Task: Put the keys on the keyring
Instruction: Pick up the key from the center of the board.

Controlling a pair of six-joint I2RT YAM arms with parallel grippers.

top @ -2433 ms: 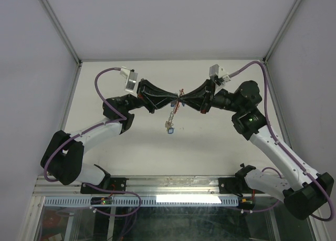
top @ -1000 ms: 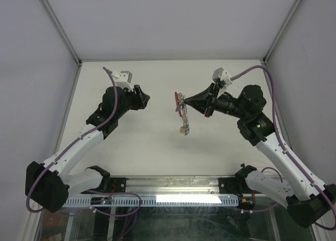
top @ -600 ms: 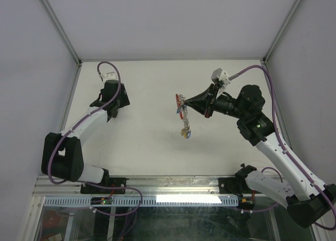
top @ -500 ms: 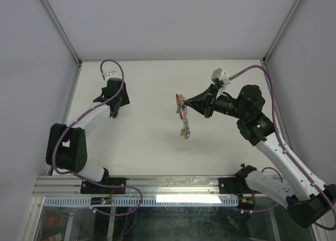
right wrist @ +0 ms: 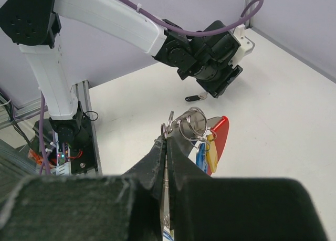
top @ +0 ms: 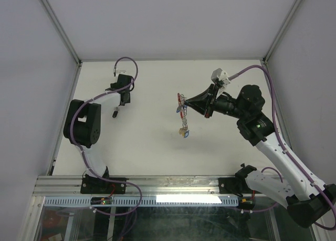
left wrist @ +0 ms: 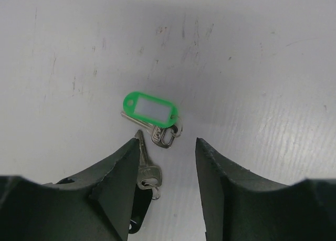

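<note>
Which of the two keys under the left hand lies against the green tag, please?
The farther key, its head tucked against the green tag; the nearer key lies alongside a finger instead.

Keys (green-tagged) near parted end effector

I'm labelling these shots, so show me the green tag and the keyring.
green tag point(left wrist: 151, 110): left wrist view, on its white label.
keyring point(right wrist: 192, 118): right wrist view, on the metal rings.

The right gripper is clamped on the keyring; the left gripper is pointed down, jaws apart, well left of it.
</note>
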